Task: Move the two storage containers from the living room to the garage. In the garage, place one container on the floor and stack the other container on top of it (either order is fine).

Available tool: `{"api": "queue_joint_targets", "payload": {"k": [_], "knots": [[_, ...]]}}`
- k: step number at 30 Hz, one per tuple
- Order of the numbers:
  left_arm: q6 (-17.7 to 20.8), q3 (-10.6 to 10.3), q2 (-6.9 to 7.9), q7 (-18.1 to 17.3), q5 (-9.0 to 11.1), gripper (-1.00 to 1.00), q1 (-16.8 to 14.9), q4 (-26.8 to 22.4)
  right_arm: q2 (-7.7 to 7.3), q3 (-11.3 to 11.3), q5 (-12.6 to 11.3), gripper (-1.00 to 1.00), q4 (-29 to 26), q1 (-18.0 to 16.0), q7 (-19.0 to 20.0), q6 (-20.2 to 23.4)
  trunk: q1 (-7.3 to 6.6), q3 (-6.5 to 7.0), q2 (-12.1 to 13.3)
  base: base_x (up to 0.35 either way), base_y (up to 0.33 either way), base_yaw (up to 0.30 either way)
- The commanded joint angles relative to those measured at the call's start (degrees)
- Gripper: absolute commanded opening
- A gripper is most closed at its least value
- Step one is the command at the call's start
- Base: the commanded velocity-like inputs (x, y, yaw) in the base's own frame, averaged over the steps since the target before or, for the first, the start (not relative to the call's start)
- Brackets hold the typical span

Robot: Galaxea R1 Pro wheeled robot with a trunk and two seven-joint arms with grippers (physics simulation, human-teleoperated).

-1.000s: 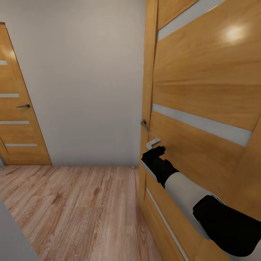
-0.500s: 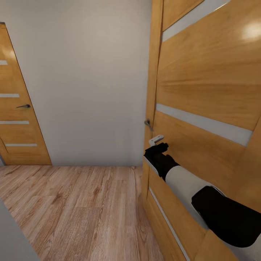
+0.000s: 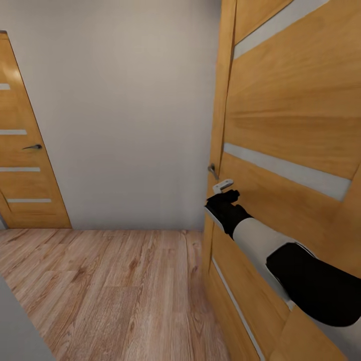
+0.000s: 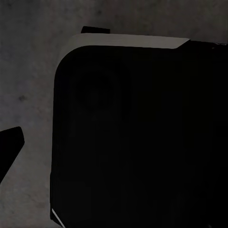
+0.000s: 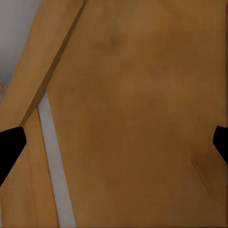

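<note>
Right in front of the right gripper (image 5: 114,142), whose black fingers are spread wide and hold nothing, stands the big oak door with frosted strips (image 3: 291,125). Its small grey metal handle (image 3: 213,171) sits just above the gripper. The door is best pushed slowly and flat; where the two orange-red boxes are cannot be told.

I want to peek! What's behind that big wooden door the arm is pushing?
Nothing shows: the oak door with frosted strips covers whatever lies behind. The right gripper sits against it.

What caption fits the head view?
Right gripper reaches just below the handle of the near oak door.
</note>
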Motion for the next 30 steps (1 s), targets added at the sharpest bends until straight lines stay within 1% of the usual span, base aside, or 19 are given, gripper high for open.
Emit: {"api": "queue_joint_targets", "payload": {"k": [1,6,12,14,16,17,19,23,25,27,29,30], "knots": [[-0.02,0.0,-0.01,0.07,0.6,1.0,0.01,-0.05,-1.67,0.64,0.94,1.0,-0.01,-0.29,-0.63,0.96,0.0,-0.05,-0.03,0.0,0.0,0.0],[-0.02,0.0,-0.01,0.07,0.6,1.0,0.01,-0.05,-2.71,0.59,0.92,1.0,0.03,-0.5,-0.62,0.9,0.0,-0.05,-0.03,0.0,0.0,0.0],[-0.02,0.0,-0.01,0.07,0.6,1.0,0.01,-0.05,-2.18,0.58,1.0,1.0,-0.31,-0.52,-0.62,0.06,0.0,-0.05,-0.03,0.0,0.0,0.0],[-0.02,0.0,-0.01,0.07,0.6,1.0,0.01,-0.05,-1.55,0.56,0.99,1.0,-0.82,-0.52,-0.59,-0.12,0.0,-0.05,-0.03,0.0,0.0,0.0],[-0.02,0.0,-0.01,0.07,0.6,1.0,0.01,-0.05,-0.57,0.38,0.61,1.0,-1.44,-0.52,-0.55,-0.19,0.0,-0.05,-0.03,0.0,0.0,0.0],[-0.02,0.0,-0.01,0.07,0.6,1.0,0.01,-0.05,-0.37,0.28,0.51,1.0,-1.64,-0.52,-0.54,-0.19,0.0,-0.05,-0.03,0.0,0.0,0.0],[-0.02,0.0,-0.01,0.07,0.6,1.0,0.01,-0.05,1.12,-0.35,0.11,1.0,-3.71,-0.52,-0.53,-0.13,0.0,-0.05,-0.03,0.0,0.0,0.0],[-0.02,0.0,-0.01,0.08,0.6,1.0,0.01,-0.05,1.12,-0.43,-0.53,1.0,-4.3,-0.38,-0.23,-0.24,0.0,-0.05,-0.03,0.0,0.0,0.0],[-0.02,0.0,-0.01,0.09,0.6,1.0,0.01,-0.05,1.12,-0.44,-1.84,1.0,-4.39,-0.23,0.07,-0.49,0.0,-0.05,-0.03,0.0,0.0,0.0],[-0.02,0.0,-0.01,0.14,0.6,1.0,0.01,-0.05,1.12,-0.42,-4.89,1.0,-4.43,-0.02,1.16,-1.43,0.0,-0.05,-0.03,0.0,0.0,0.0],[-0.02,0.0,-0.04,0.15,0.6,1.0,0.01,-0.05,1.12,-0.45,-7.19,1.0,-4.44,0.1,3.33,-2.16,0.0,-0.05,-0.03,0.0,0.0,0.0],[-0.02,0.0,-0.05,0.16,0.6,1.0,0.01,-0.05,1.12,-0.46,-8.12,1.0,-4.45,0.14,5.69,-2.49,0.0,-0.05,-0.03,0.0,0.0,0.0]]}}
